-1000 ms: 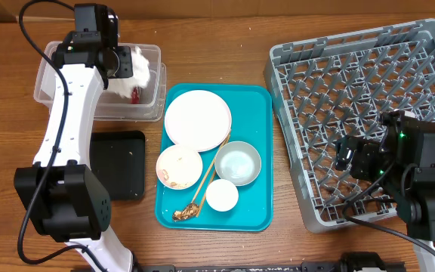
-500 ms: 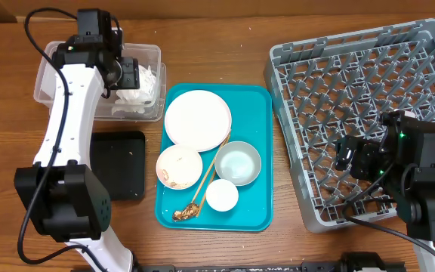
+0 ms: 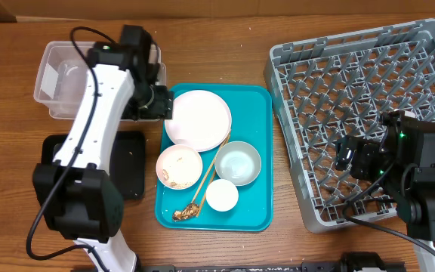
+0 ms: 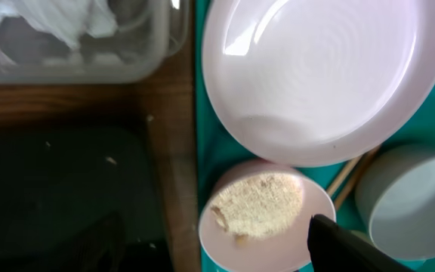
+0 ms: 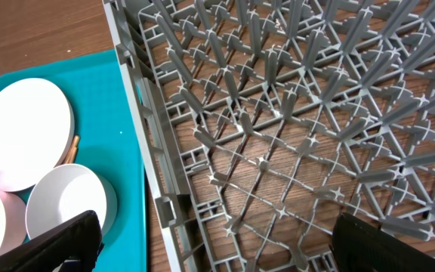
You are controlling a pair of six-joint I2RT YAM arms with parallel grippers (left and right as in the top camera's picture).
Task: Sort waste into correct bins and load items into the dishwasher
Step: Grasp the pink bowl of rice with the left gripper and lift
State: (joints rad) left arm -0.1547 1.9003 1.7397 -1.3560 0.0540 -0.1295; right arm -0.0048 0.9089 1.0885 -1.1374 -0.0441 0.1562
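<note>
A teal tray [image 3: 259,113] holds a white plate [image 3: 197,119], a small bowl with crumbs [image 3: 179,166], a grey bowl [image 3: 238,162], a small white cup [image 3: 222,195], chopsticks [image 3: 206,180] and a dirty spoon [image 3: 185,212]. My left gripper [image 3: 162,103] is open and empty, over the tray's left edge beside the plate. In the left wrist view a fingertip shows at the crumb bowl [image 4: 259,208] below the plate [image 4: 316,75]. My right gripper [image 3: 350,155] is open and empty above the grey dish rack [image 3: 368,53], near its middle.
A clear bin [image 3: 51,57] at the back left holds white tissue [image 4: 66,23]. A black bin [image 3: 119,174] lies left of the tray. The dish rack holds nothing. Bare wood shows in front of the tray.
My left gripper left the white tissue in the clear bin and moved right and forward to the tray's left edge. The right arm has not moved.
</note>
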